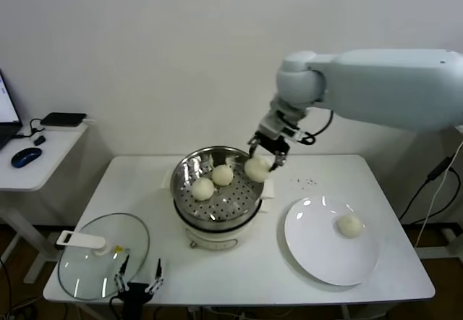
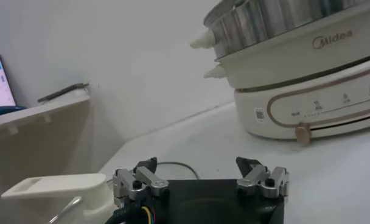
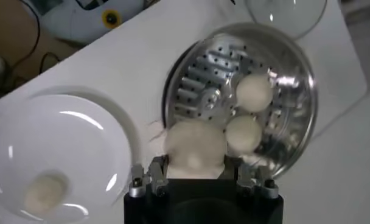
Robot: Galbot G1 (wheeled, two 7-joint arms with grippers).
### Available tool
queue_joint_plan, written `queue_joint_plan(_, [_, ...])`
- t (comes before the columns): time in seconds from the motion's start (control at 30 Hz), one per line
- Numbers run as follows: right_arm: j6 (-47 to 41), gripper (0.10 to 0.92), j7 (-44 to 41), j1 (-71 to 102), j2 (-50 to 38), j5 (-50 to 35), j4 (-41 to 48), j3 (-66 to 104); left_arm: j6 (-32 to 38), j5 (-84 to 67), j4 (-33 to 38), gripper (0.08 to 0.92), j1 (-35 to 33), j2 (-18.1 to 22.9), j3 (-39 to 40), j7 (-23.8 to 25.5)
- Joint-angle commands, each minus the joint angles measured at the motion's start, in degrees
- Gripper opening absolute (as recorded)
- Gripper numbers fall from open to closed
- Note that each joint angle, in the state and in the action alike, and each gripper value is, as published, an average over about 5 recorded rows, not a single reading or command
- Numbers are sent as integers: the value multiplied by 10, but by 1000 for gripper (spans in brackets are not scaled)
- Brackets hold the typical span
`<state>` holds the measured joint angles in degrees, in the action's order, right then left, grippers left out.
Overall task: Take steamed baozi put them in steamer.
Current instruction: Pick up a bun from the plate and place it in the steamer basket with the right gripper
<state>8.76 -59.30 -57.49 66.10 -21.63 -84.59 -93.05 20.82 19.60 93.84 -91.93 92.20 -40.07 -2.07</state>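
My right gripper [image 1: 265, 162] is shut on a cream-white baozi [image 1: 257, 169] and holds it just above the right rim of the steamer [image 1: 189, 166]. In the right wrist view that baozi [image 3: 194, 146] fills the space between the fingers [image 3: 159, 165], over the basket's edge. Two more baozi [image 1: 202, 188] [image 1: 222, 175] lie on the perforated bottom of the steel basket [image 3: 288, 85]. A last baozi [image 1: 350, 225] rests on the white plate [image 1: 311, 247]. My left gripper [image 1: 139, 276] is parked low at the table's front left, open and empty [image 2: 200, 169].
A glass lid [image 1: 134, 251] with a white handle [image 1: 81, 240] lies at the front left, right beside the left gripper. A side desk [image 1: 43, 153] with a mouse and dark devices stands to the left. Cables hang off the table's right side.
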Motion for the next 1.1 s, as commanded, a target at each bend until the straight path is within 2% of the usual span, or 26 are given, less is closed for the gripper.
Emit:
queue_joint_plan(0.03, [39, 628, 14, 92, 114, 69, 19, 28, 1, -2, 0, 823, 0, 14, -2, 0])
queue_joint_plan(0.3, [33, 628, 26, 171, 143, 99, 85, 32, 1, -2, -4, 823, 2, 15, -1, 0])
queue_joint_plan(0.77, [22, 632, 41, 216, 151, 107, 113, 32, 2, 3, -9, 823, 7, 17, -3, -2])
queue_joint_plan(0.93, [27, 701, 60, 201, 143, 99, 116, 37, 3, 5, -10, 823, 6, 18, -2, -2])
queue_joint_plan(1.1, [41, 808, 34, 119, 123, 18, 112, 13, 2, 5, -6, 823, 5, 18, -4, -2])
